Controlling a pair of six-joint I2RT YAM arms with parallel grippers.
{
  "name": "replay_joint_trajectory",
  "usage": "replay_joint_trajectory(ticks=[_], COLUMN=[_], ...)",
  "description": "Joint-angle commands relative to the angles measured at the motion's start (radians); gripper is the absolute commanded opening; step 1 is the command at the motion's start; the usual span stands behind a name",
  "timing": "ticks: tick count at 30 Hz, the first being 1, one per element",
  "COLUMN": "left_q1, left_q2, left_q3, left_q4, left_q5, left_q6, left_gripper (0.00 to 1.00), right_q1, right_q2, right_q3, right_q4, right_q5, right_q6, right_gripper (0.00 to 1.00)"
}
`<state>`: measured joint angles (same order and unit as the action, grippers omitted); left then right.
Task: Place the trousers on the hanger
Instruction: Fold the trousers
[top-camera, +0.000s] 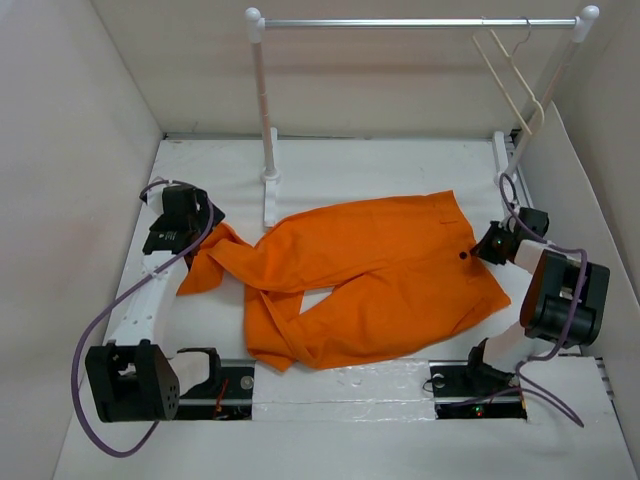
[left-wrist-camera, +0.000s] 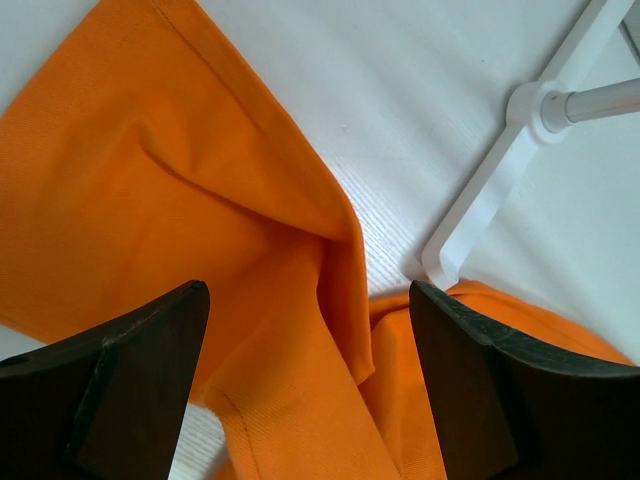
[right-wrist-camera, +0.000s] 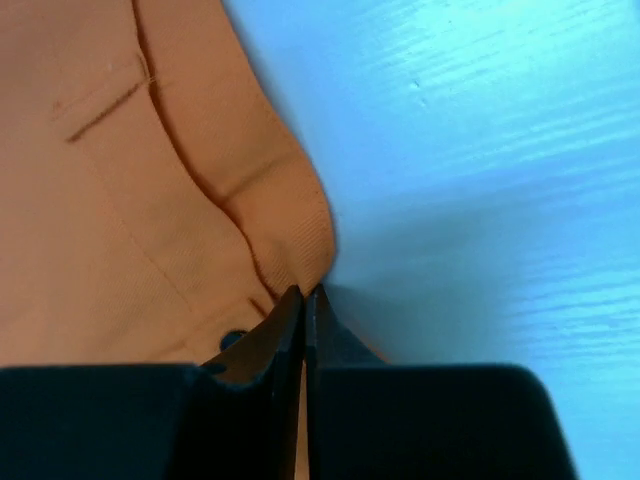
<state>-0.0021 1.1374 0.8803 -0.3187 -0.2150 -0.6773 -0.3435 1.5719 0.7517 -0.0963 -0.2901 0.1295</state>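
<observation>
Lying flat on the white table (top-camera: 400, 170), the bright orange cloth trousers (top-camera: 380, 270) are well apart from the thin cream-white triangular hanger (top-camera: 503, 85) on the silver bar (top-camera: 400, 22). The right gripper (right-wrist-camera: 305, 292) is pinched almost closed on the waistband edge; the left gripper (left-wrist-camera: 308, 300) hangs wide open over a leg, holding nothing. So thin a pinch may slip in lifting.

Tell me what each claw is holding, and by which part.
Right claw pinches the trousers at the waistband edge by the button; left claw is open above a leg, holding nothing.
</observation>
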Motion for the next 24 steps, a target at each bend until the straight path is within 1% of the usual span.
replay_joint_trajectory(ticks=[1, 2, 4, 7, 8, 9, 11, 12, 13, 14, 16, 17, 18, 20, 22, 23, 24], left_q1=[0.007, 0.007, 0.007, 0.007, 0.007, 0.007, 0.007, 0.007, 0.007, 0.007, 0.007, 0.007, 0.007, 0.019, 0.051, 0.079, 0.079], left_q2=[-0.001, -0.001, 0.010, 0.024, 0.022, 0.022, 0.025, 0.027, 0.030, 0.033, 0.051, 0.062, 0.074, 0.114, 0.165, 0.180, 0.192], left_q3=[0.025, 0.025, 0.023, 0.017, 0.017, 0.017, 0.022, 0.023, 0.022, 0.014, 0.003, -0.003, -0.006, -0.007, -0.007, -0.001, 0.003], left_q4=[0.063, 0.063, 0.069, 0.061, 0.059, 0.056, 0.041, 0.035, 0.029, 0.029, 0.021, 0.014, -0.005, -0.023, -0.019, -0.011, 0.007], left_q5=[0.022, 0.022, 0.038, 0.042, 0.036, 0.022, 0.012, 0.003, 0.002, -0.006, -0.026, -0.044, -0.091, -0.162, -0.147, -0.108, -0.098], left_q6=[-0.027, -0.027, -0.025, -0.016, -0.010, -0.005, 0.013, 0.015, 0.018, 0.022, 0.022, 0.025, 0.028, 0.030, 0.038, 0.039, 0.039], left_gripper=[0.77, 0.77, 0.77, 0.77, 0.77, 0.77, 0.77, 0.77, 0.77, 0.77, 0.77, 0.77, 0.77, 0.83, 0.84, 0.84, 0.84], right_q1=[-0.104, -0.104, -0.167, -0.230, -0.239, -0.239, -0.250, -0.259, -0.259, -0.259, -0.259, -0.259, -0.259, -0.259, -0.224, -0.150, -0.112], right_q2=[-0.034, -0.035, -0.074, -0.223, -0.277, -0.387, -0.484, -0.553, -0.565, -0.561, -0.544, -0.541, -0.533, -0.550, -0.585, -0.611, -0.627], right_q3=[-0.075, -0.075, -0.063, -0.046, -0.037, -0.011, 0.018, 0.024, 0.038, 0.044, 0.025, 0.015, 0.014, 0.021, 0.015, 0.011, 0.002], right_q4=[-0.006, -0.006, -0.026, -0.092, -0.149, -0.184, -0.273, -0.284, -0.299, -0.337, -0.336, -0.324, -0.330, -0.339, -0.330, -0.329, -0.321], right_q5=[-0.133, -0.133, -0.172, -0.150, -0.129, -0.036, 0.076, 0.165, 0.192, 0.203, 0.186, 0.175, 0.167, 0.145, 0.089, 0.083, 0.068], right_q6=[0.010, 0.010, 0.009, 0.041, 0.048, 0.050, 0.064, 0.071, 0.074, 0.084, 0.091, 0.090, 0.087, 0.062, 0.059, 0.062, 0.064], right_gripper=[0.00, 0.00, 0.00, 0.00, 0.00, 0.00, 0.00, 0.00, 0.00, 0.14, 0.45, 0.62, 0.67, 0.70, 0.70, 0.68, 0.66])
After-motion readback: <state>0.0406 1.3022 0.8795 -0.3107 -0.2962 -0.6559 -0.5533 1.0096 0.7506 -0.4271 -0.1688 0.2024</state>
